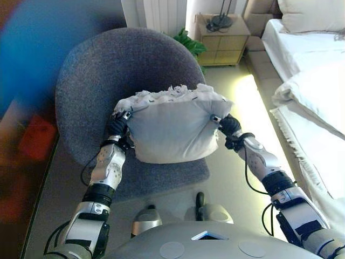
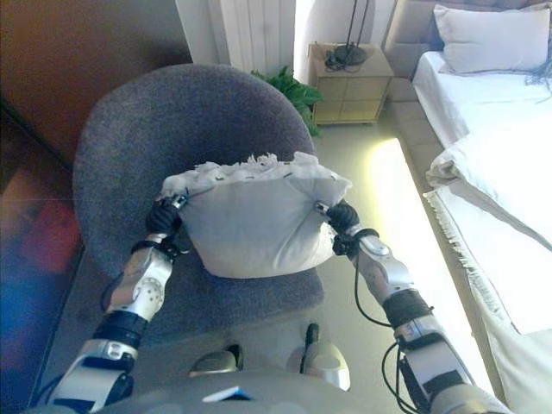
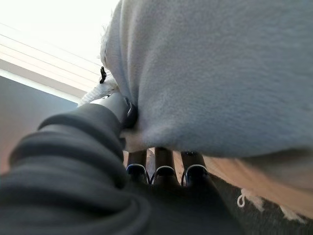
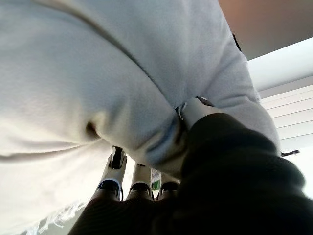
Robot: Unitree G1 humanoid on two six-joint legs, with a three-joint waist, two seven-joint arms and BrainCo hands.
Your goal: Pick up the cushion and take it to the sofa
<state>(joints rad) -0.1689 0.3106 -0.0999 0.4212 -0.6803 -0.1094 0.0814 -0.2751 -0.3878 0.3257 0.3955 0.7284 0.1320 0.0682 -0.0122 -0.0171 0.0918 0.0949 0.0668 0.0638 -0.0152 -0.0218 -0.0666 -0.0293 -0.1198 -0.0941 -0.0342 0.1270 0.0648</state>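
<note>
Cushion (image 1: 171,129): white, soft, fringed along its upper edge. It is held between my two hands in front of the grey armchair (image 1: 97,81), over the seat. Its long axis runs side to side, from my left hand to my right. The fringed edge lies toward the chair back and the smooth rounded edge toward me. The broad face is tilted up to my head camera.

Left hand (image 1: 116,128): clamped on the cushion's left end. In the left wrist view the thumb (image 3: 117,105) presses into the fabric on one side, and the fingers (image 3: 164,166) curl under the bulge on the other. The cloth puckers where they bite.

Right hand (image 1: 230,126): clamped on the cushion's right end in the same way. In the right wrist view the thumb (image 4: 193,110) digs a deep crease into the cover, while the fingers (image 4: 113,171) wrap beneath it.

Armchair: round-backed, grey fabric, directly ahead of me. Whether the cushion's lower edge touches the seat I cannot tell.

Surroundings: a pale wooden nightstand (image 1: 222,42) stands beyond the chair, with a dark lamp base (image 1: 221,21) on top. A green plant (image 1: 188,44) sits beside the nightstand. A bed with white bedding (image 1: 310,81) runs along my right side.
</note>
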